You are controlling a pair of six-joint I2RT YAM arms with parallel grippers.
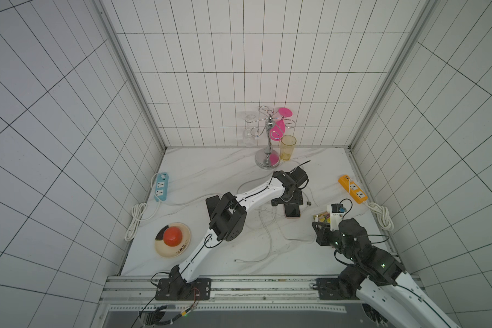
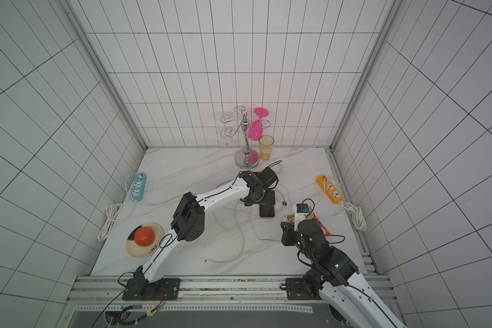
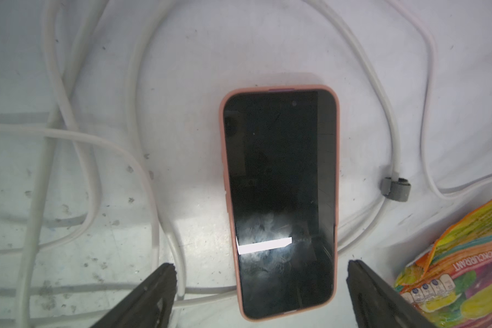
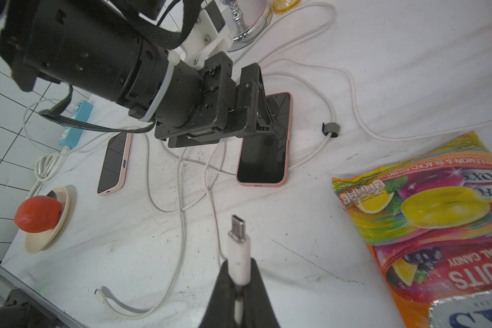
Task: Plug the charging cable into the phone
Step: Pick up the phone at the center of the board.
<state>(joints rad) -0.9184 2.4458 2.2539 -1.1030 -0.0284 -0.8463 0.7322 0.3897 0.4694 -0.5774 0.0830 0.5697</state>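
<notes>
The phone (image 3: pixel 280 198) has a black screen and a salmon-pink case. It lies flat and face up on the white table (image 4: pixel 310 233), with a bright white reflection on the glass. It lies between the fingers (image 3: pixel 154 295) of the left gripper (image 3: pixel 260 265). These stand wide apart, one on each side of one end of the phone, and hold nothing; both look clear of the case.

The right gripper (image 4: pixel 240 272) is closed tightly on the charging cable (image 4: pixel 239 250). The white plug body is pinched between the black fingertips. The metal tip sticks out beyond them and points toward the port edge of the phone, which is ahead of it and well apart.

White cords (image 3: pixel 392 142) lie in loops around the phone, one with a grey strap (image 3: pixel 396 188) on it. Beside the right fingers lies a colourful candy bag (image 4: pixel 426 215). On it, upside down, one can read "LEMON & BLACKCURRANT", "FOX'S" and "OVAL CANDY".
</notes>
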